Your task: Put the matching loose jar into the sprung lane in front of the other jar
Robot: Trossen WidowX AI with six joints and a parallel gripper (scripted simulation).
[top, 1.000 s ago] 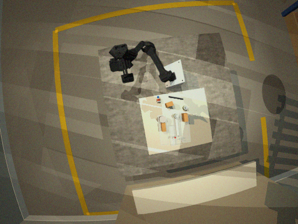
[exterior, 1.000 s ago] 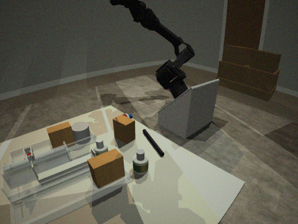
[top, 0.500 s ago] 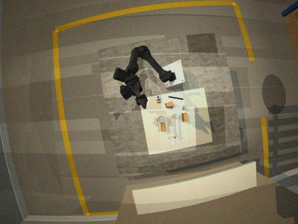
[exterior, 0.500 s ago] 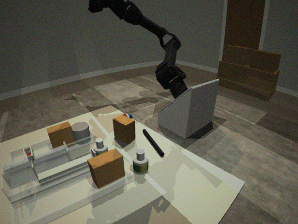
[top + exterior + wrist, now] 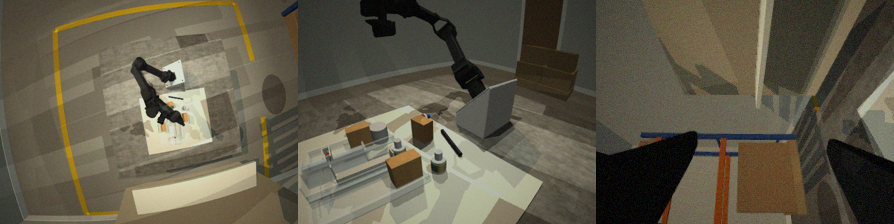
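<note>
Hanging high above the pale mat (image 5: 486, 188), my claw (image 5: 758, 175) is spread wide with nothing in it; the wrist view shows only my two dark fingers at the lower corners. Between them are a brown panel and blue and orange bars, far off and too blurred for me to name.

No brand or writing can be read anywhere. The loose jar (image 5: 438, 162) has an olive band around its body, but no lettering can be made out on it. It stands upright on the mat, just beside a brown box (image 5: 404, 167) at the front of the clear pusher lane (image 5: 352, 161).

The jar in the lane (image 5: 398, 146) has the same stepped shape, with a narrow cap on a wider body. The clear rails veil its lower part, so I cannot tell its band colour. At the lane's far end a small red mark (image 5: 326, 154) shows; the plate there is hard to make out.

From the top view my arm covers the front end of the lane, and the loose jar is only a pale dot. In the exterior view the frame's top edge cuts off part of my arm.
</note>
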